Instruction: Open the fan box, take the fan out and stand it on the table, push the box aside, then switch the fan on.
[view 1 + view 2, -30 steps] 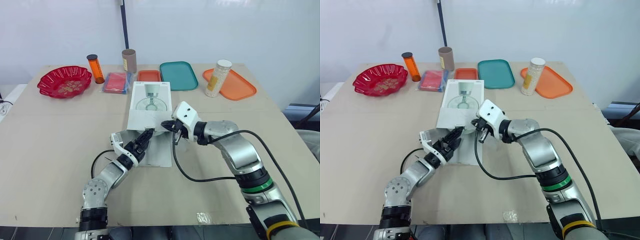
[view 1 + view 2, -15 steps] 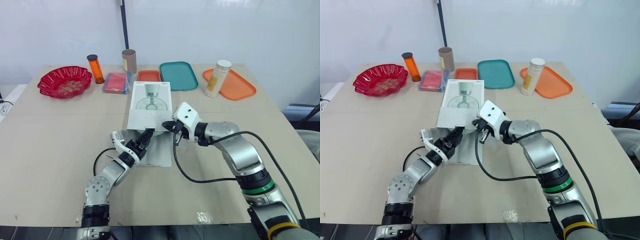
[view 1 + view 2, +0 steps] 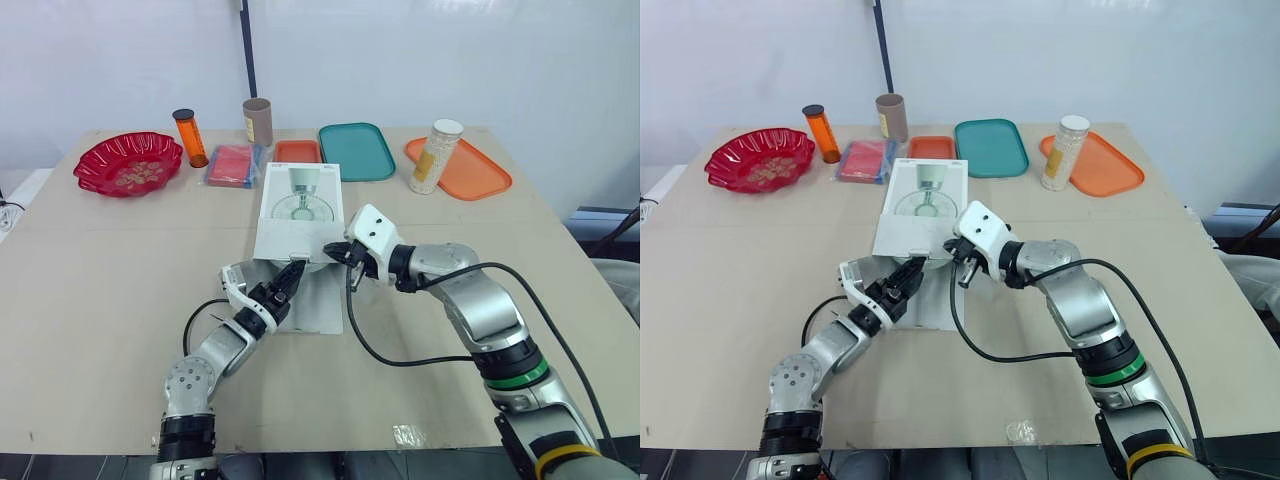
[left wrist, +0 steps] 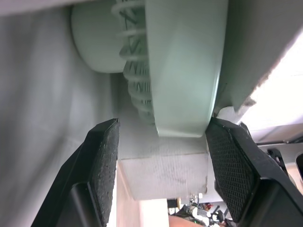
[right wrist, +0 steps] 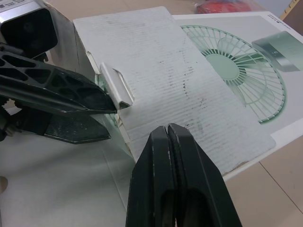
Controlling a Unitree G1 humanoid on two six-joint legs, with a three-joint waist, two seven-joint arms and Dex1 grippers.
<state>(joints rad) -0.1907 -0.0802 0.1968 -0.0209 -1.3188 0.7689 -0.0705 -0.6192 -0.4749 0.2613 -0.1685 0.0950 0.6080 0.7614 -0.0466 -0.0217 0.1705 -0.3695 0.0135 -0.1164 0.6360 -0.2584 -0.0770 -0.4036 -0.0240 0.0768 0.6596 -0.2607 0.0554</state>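
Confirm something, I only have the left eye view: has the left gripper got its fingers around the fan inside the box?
Observer: Not closed on it. The left wrist view shows the left gripper open inside the fan box, with its pads on either side of the pale green rim of the fan.
Operator: And the other arm?
Observer: The right wrist view shows the right gripper shut, fingers pressed together with no card visible between them, at the raised flap.
Operator: Anything at the flap's edge?
Observer: A small folded tab, right beside the left gripper's fingertips.
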